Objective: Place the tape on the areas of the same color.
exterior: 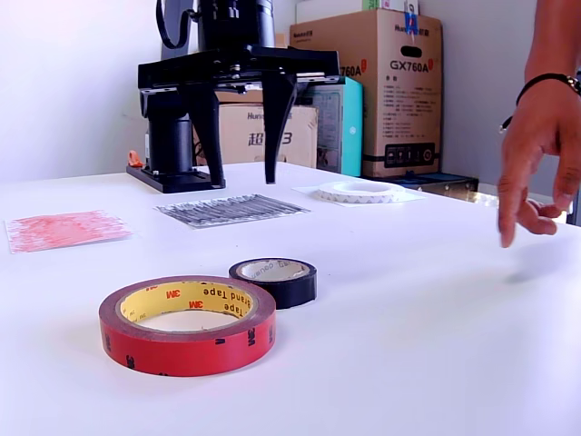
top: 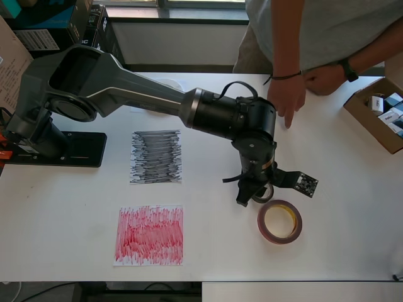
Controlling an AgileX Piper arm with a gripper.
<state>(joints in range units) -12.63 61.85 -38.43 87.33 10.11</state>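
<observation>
Overhead view: wide-open gripper (exterior: pixel 243 182) hides most of the black tape (exterior: pixel 273 281).

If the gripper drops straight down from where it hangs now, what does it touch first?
Most likely the small black tape roll: the overhead view shows the open gripper above it, beside the red tape roll. Depth in the exterior view is unclear, so alignment may be off.

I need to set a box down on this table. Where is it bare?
Bare: the strip right of the red tape, and between the red patch and that tape. Crowded: under the gripper, where the black tape sits.
</observation>
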